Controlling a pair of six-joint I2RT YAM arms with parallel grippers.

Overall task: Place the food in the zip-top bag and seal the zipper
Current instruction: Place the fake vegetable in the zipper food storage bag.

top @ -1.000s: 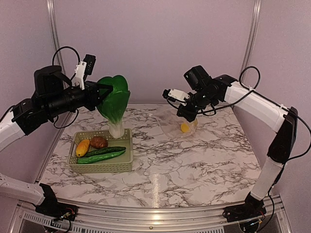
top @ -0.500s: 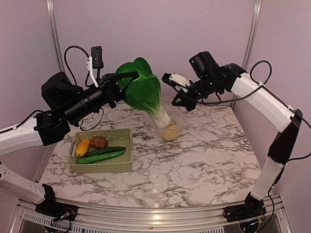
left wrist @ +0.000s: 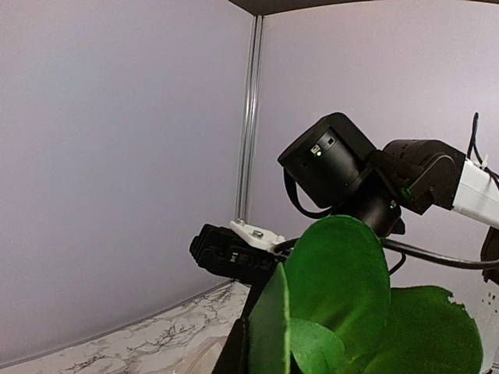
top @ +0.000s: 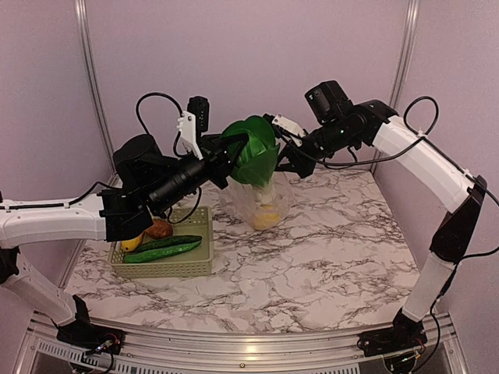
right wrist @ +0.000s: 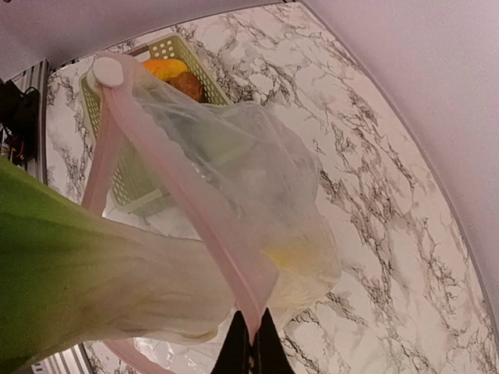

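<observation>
My left gripper (top: 231,153) is shut on the green-and-white bok choy (top: 253,152), held tilted with its white stem down inside the mouth of the clear zip-top bag (top: 263,204). My right gripper (top: 287,160) is shut on the bag's mouth edge and holds it lifted off the table. In the right wrist view the fingertips (right wrist: 249,348) pinch the pinkish zipper strip (right wrist: 183,191); the bok choy stem (right wrist: 117,288) passes the open mouth. A yellow fruit (right wrist: 304,253) lies at the bag's bottom. In the left wrist view the bok choy's leaves (left wrist: 343,300) hide my own jaws.
The pale green lattice basket (top: 165,267) stands at the left on the marble table, holding a dark green cucumber (top: 168,248), a brown potato (top: 161,228) and an orange piece (top: 131,242). The right arm's wrist (left wrist: 327,160) is close in front of the left wrist camera.
My left arm swung right with the bok choy from above the basket to the bag, and its stem went into the mouth. My right gripper lifted the bag and moved it left.
</observation>
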